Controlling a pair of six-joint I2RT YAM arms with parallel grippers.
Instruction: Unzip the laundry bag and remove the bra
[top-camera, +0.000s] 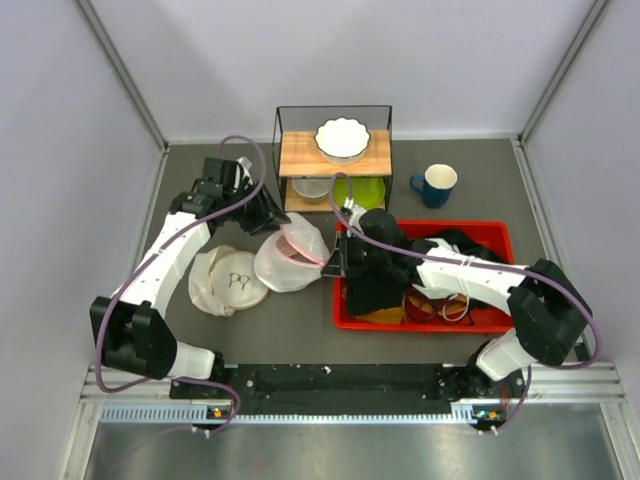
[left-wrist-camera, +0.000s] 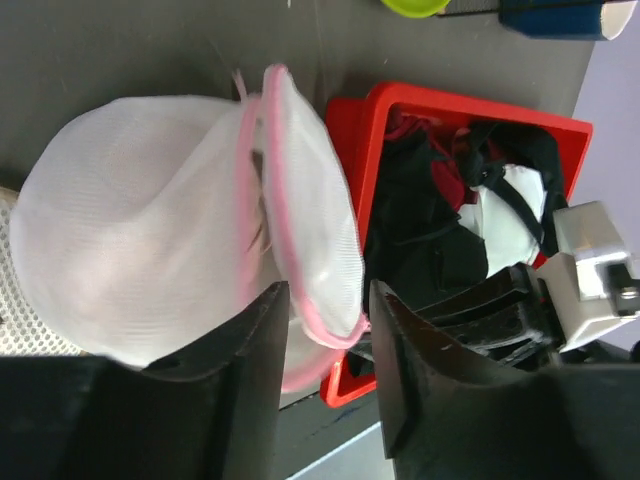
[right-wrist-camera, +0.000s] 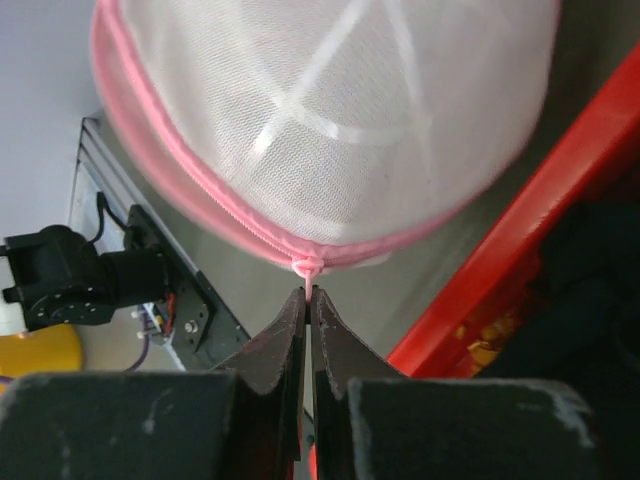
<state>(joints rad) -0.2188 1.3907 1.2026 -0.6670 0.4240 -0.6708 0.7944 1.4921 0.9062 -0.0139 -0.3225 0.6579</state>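
The laundry bag (top-camera: 288, 260), a white mesh dome with a pink zipper band, lies tilted on the dark table just left of the red bin. Its pink rim gapes along the top edge (left-wrist-camera: 262, 190). My left gripper (left-wrist-camera: 325, 290) is open, and the bag's pink-edged flap hangs loose between its jaws. From above, the left gripper (top-camera: 272, 215) sits at the bag's far side. My right gripper (right-wrist-camera: 309, 292) is shut on the pink pull loop (right-wrist-camera: 308, 266) at the rim of the bag (right-wrist-camera: 330, 120). The bra is hidden; only a faint pink tint shows through the mesh.
A red bin (top-camera: 470, 224) full of dark clothes stands right of the bag, under the right arm. A cream padded round piece (top-camera: 232, 280) lies at the bag's left. Behind stand a wire rack (top-camera: 334, 152) with a white bowl, a green plate and a blue mug (top-camera: 435, 185).
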